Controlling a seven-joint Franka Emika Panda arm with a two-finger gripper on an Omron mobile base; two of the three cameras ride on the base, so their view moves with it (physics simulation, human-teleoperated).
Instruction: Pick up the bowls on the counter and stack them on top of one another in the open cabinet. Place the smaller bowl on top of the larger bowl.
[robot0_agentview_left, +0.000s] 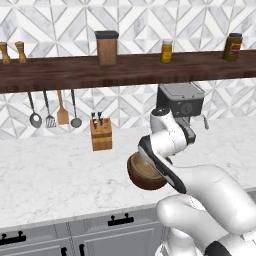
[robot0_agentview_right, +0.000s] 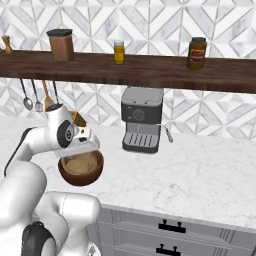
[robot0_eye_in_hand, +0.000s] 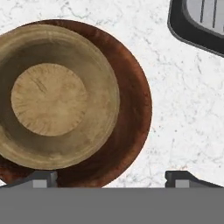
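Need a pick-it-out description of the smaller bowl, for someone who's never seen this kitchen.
Start at the espresso machine on the white marble counter and look to its left, under the robot's hand. A dark reddish-brown bowl sits there; the smaller bowl is nested inside it, off-centre. It is the shallow, light tan one with a pale round base.

no readable text, labels (jar fronts blurred), numbers

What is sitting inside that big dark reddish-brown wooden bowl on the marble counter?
A smaller, shallow light tan wooden bowl rests inside the dark reddish-brown wooden bowl, off-centre against one side. It covers most of the larger bowl's inside, so the floor beneath cannot be seen; a crescent of dark inner wall shows.
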